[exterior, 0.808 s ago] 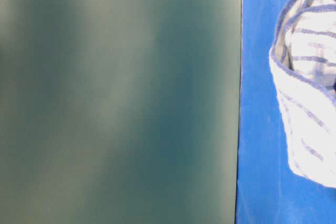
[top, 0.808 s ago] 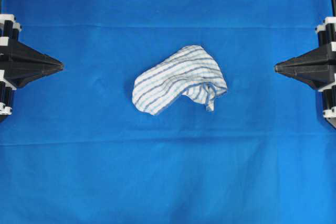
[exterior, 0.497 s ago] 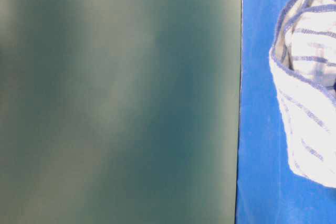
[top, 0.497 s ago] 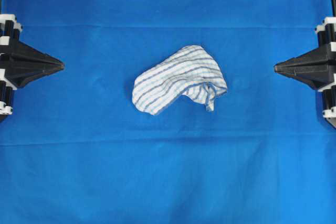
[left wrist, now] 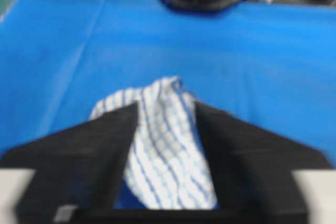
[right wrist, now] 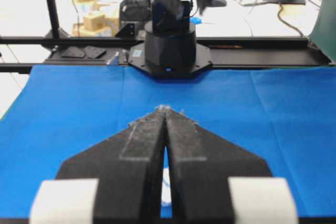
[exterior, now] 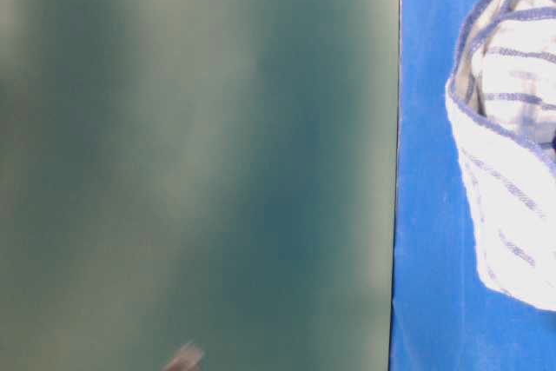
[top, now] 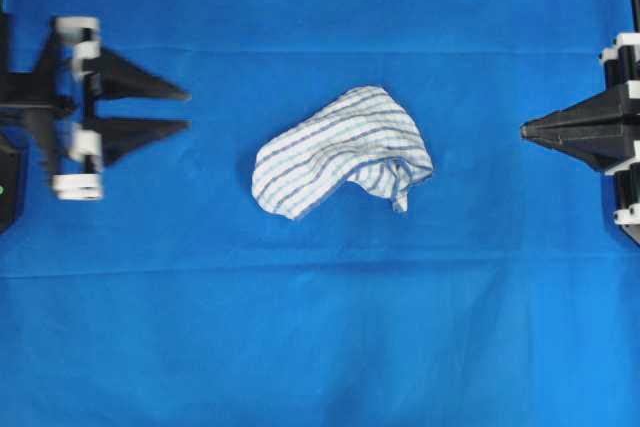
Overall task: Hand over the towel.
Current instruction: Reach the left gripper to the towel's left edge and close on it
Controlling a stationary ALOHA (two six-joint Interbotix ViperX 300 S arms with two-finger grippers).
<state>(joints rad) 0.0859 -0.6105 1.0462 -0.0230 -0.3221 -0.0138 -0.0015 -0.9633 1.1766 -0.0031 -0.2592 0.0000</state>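
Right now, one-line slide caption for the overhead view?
Open left gripper faces the crumpled striped towel on the blue cloth; right gripper shut.

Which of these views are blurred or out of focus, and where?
Overhead: the left gripper is smeared by motion; the towel is sharp. Left wrist: the whole picture is soft. Table-level: a large blurred green surface fills the left. Right wrist: the right gripper is fairly sharp.

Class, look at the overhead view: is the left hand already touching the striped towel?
No. The left hand stands open with bare blue cloth between its fingertips and the towel.
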